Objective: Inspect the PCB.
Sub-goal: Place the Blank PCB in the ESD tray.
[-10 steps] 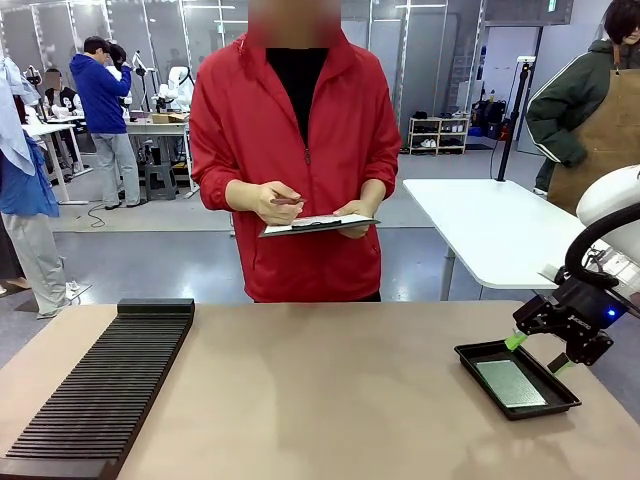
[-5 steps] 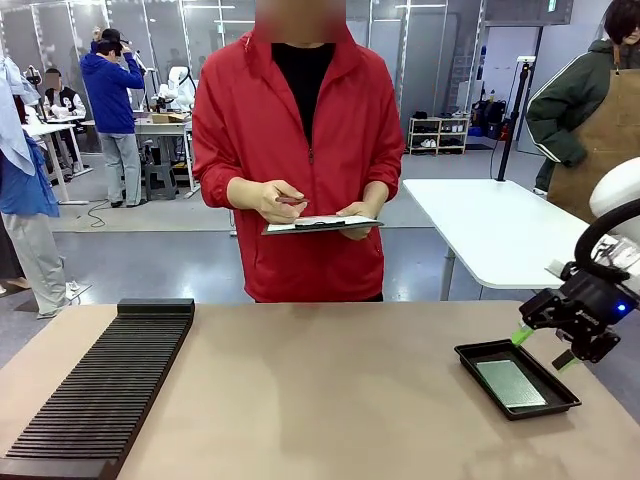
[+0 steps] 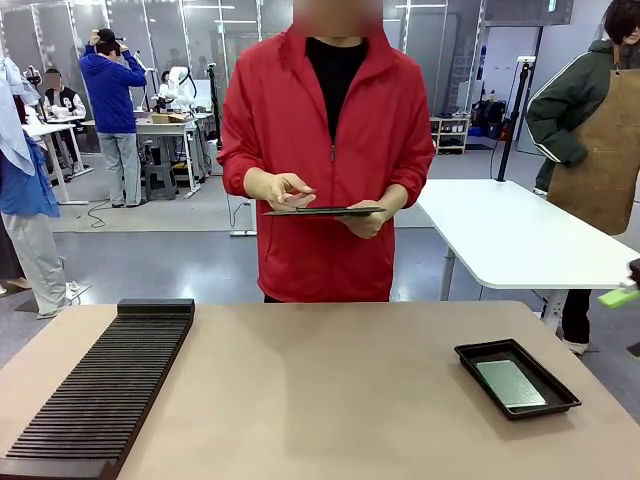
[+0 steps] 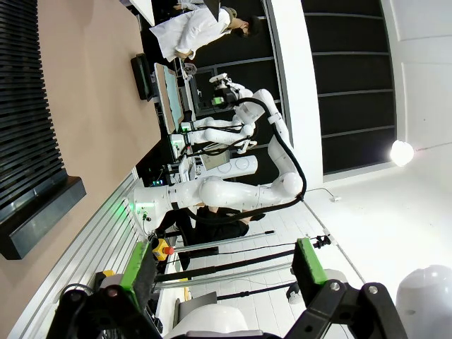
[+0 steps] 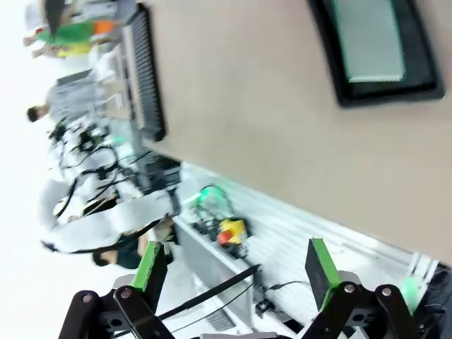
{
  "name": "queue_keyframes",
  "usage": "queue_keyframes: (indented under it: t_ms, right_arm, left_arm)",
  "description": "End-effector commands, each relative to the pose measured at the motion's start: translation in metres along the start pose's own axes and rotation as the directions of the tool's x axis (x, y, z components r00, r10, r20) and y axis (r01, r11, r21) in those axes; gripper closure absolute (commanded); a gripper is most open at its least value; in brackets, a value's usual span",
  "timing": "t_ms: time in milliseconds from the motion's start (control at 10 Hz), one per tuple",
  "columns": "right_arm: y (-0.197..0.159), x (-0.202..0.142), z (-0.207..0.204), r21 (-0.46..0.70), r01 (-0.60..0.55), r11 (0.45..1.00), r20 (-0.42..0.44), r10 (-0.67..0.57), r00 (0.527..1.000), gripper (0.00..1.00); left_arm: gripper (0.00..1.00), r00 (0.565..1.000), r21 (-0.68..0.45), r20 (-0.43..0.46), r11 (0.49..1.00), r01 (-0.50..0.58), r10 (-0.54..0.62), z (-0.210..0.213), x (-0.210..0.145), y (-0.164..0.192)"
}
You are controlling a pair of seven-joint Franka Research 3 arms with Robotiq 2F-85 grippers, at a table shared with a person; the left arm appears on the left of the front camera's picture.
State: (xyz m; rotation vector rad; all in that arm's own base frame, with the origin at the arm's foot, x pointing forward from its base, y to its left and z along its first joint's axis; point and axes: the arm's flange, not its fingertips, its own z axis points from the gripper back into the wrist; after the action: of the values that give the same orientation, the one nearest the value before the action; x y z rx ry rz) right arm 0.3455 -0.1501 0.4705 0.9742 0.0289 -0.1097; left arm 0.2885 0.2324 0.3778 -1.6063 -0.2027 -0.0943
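The PCB [image 3: 510, 383] lies flat in a shallow black tray [image 3: 475, 354] on the right part of the counter [image 3: 320, 390], around mid-depth. Its green dotted face is up and nothing touches it. In my right wrist view the PCB [image 5: 369, 39] shows at the top of the picture, inside the tray [image 5: 332, 63], with bare counter [image 5: 247, 106] below it.

My right end effector [image 5: 236, 272] has its pads apart with nothing between them; it is well clear of the tray, out past the counter's edge. In the front view one green pad tip [image 3: 619, 297] of it shows at the right border, above counter height and apart from the tray.

My left end effector [image 4: 222, 272] also has its fingers spread and empty, pointing away from the work area.

A long black slotted rack [image 3: 100, 385] runs along the left side of the counter. Across the counter a person in a red jacket [image 3: 325, 150] stands holding a clipboard level in one hand [image 3: 368, 218], the other hand [image 3: 285, 190] resting on its surface.
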Motion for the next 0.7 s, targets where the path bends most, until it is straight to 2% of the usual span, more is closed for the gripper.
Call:
queue_keyframes:
  t_ms: [0,200,600]
  right_arm:
    - [-0.02,-0.029,0.017,0.181,-0.04,0.983,-0.001,0.041,0.999,0.0]
    - [-0.047,-0.068,0.029,0.313,-0.05,0.948,0.03,0.043,0.999,0.0]
    - [-0.077,-0.089,0.033,0.394,-0.086,0.915,0.042,0.076,0.996,0.0]
  left_arm:
    - [0.0,1.0,0.008,-0.003,1.0,-0.007,0.007,0.002,-0.001,-0.003]
    - [0.0,1.0,0.008,-0.003,1.0,-0.007,0.007,0.002,-0.001,-0.003]
    - [0.0,1.0,0.008,-0.003,1.0,-0.007,0.007,0.002,-0.001,-0.003]
